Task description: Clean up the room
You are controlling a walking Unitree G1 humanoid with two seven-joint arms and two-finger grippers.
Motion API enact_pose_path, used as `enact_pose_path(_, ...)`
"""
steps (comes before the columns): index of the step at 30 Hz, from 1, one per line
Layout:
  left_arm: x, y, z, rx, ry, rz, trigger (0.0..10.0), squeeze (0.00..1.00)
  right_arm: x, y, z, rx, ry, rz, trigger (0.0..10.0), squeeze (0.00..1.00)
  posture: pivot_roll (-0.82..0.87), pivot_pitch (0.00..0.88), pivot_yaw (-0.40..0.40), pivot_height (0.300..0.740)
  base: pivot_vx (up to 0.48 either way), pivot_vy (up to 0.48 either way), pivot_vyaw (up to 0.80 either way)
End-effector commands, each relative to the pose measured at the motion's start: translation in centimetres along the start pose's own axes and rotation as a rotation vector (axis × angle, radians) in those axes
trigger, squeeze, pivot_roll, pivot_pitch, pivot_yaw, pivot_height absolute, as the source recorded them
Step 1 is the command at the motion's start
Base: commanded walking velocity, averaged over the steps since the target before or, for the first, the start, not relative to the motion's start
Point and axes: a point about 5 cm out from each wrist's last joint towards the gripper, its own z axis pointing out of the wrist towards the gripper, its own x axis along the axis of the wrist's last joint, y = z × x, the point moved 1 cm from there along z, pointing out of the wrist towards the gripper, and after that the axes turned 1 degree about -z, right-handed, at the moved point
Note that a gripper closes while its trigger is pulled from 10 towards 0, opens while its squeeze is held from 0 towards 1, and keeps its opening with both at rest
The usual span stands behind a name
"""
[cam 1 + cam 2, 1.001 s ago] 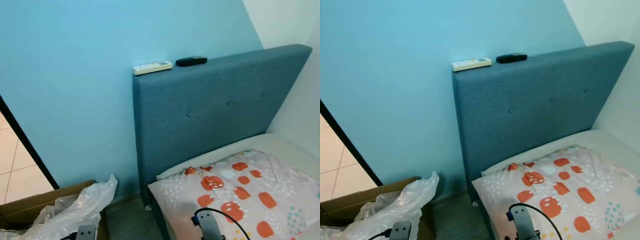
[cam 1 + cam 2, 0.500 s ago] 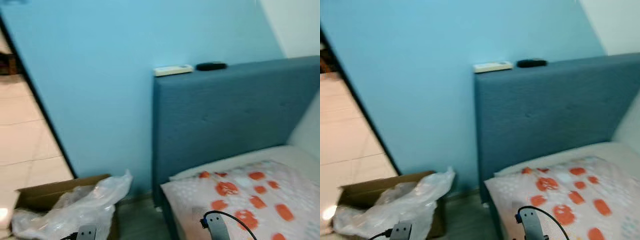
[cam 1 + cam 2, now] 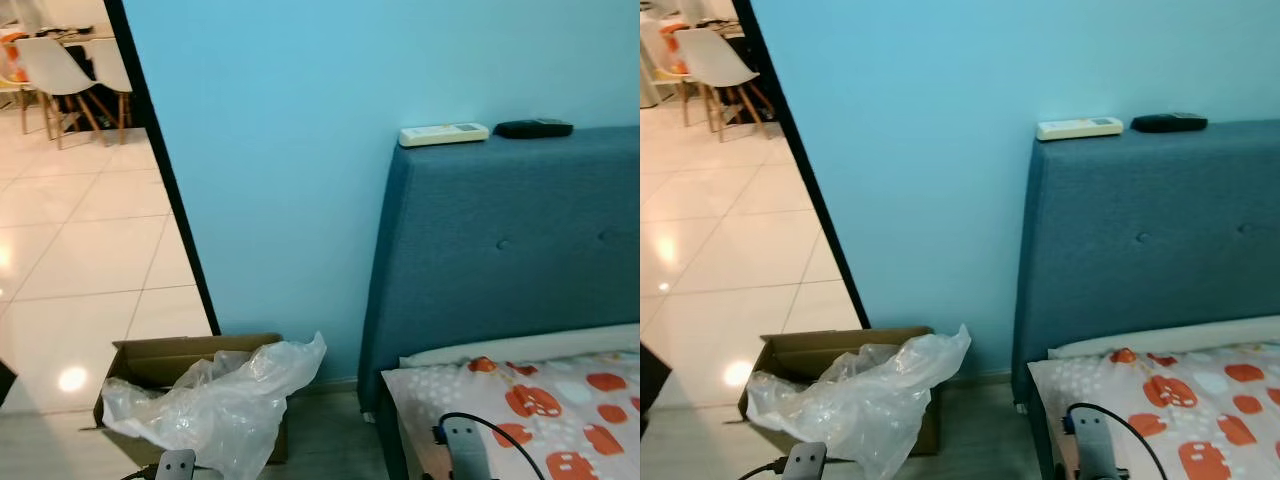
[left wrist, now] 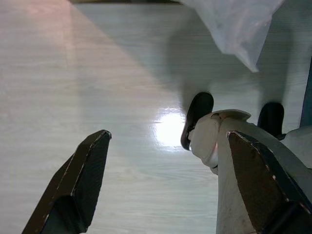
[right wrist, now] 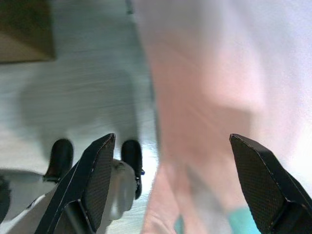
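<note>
A brown cardboard box (image 3: 150,357) sits on the floor by the blue wall, with a clear plastic bag (image 3: 225,400) spilling out of it. A white remote (image 3: 443,134) and a black remote (image 3: 534,128) lie on top of the blue headboard (image 3: 500,250). A pillow with orange spots (image 3: 560,395) rests on the bed. My left gripper (image 4: 165,190) hangs open over the pale floor near my own feet. My right gripper (image 5: 168,190) hangs open beside the bed's edge, with nothing between its fingers.
A black door frame (image 3: 165,170) opens on the left onto a tiled room with white chairs (image 3: 55,70). A strip of grey floor (image 3: 320,440) runs between the box and the bed. The tops of both my arms (image 3: 465,450) show low in the head view.
The camera has swung left: the headboard and bed slid right, and the doorway, tiled room and whole box came into view. Nothing in the room itself moved.
</note>
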Motion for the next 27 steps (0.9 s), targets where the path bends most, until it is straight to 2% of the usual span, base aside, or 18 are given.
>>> enact_pose_path(1,0.0,0.2,0.0,-0.009,-0.007,0.016,10.0,0.00,0.2,0.7,0.0,-0.048,-0.005,0.054,10.0,0.00,-0.09,0.000,-0.011,0.724,0.000,0.000,0.00)
enact_pose_path(3,0.0,0.2,0.0,-0.009,-0.007,0.016,10.0,0.00,0.2,0.7,0.0,-0.048,-0.005,0.054,10.0,0.00,-0.09,0.000,-0.011,0.724,0.000,0.000,0.00)
enact_pose_path(4,0.1,0.3,0.0,-0.012,-0.005,0.019,10.0,0.00,0.3,1.6,0.0,-0.090,-0.008,0.081,10.0,0.00,-0.09,0.000,-0.011,0.724,0.000,0.000,0.00)
enact_pose_path(5,0.1,0.3,0.0,-0.012,-0.005,0.019,10.0,0.00,0.3,1.6,0.0,-0.090,-0.008,0.081,10.0,0.00,-0.09,0.000,-0.011,0.724,0.000,0.000,0.00)
enact_pose_path(7,0.4,0.5,0.1,-0.018,0.001,0.022,10.0,0.00,0.5,2.8,-0.1,-0.138,-0.016,0.118,10.0,0.00,-0.09,0.000,-0.014,0.714,0.000,0.000,0.00)
enact_pose_path(21,0.3,1.1,0.1,-0.037,0.003,0.015,10.0,0.00,1.2,3.8,-0.2,-0.188,0.005,0.158,10.0,0.00,-0.10,0.000,-0.014,0.679,0.000,0.000,0.00)
enact_pose_path(23,0.2,1.1,0.1,-0.043,0.001,0.008,10.0,0.00,2.9,5.0,-0.3,-0.228,0.065,0.192,10.0,0.00,-0.10,0.000,-0.011,0.669,0.000,0.000,0.00)
enact_pose_path(25,0.2,1.1,0.1,-0.043,0.001,0.008,10.0,0.00,2.9,5.0,-0.3,-0.228,0.065,0.192,10.0,0.00,-0.10,0.000,-0.011,0.669,0.000,0.000,0.00)
enact_pose_path(27,0.2,1.2,0.1,-0.051,0.008,-0.003,10.0,0.00,4.7,6.6,-0.6,-0.278,0.133,0.230,10.0,0.00,-0.10,0.000,-0.014,0.659,0.000,0.000,0.00)
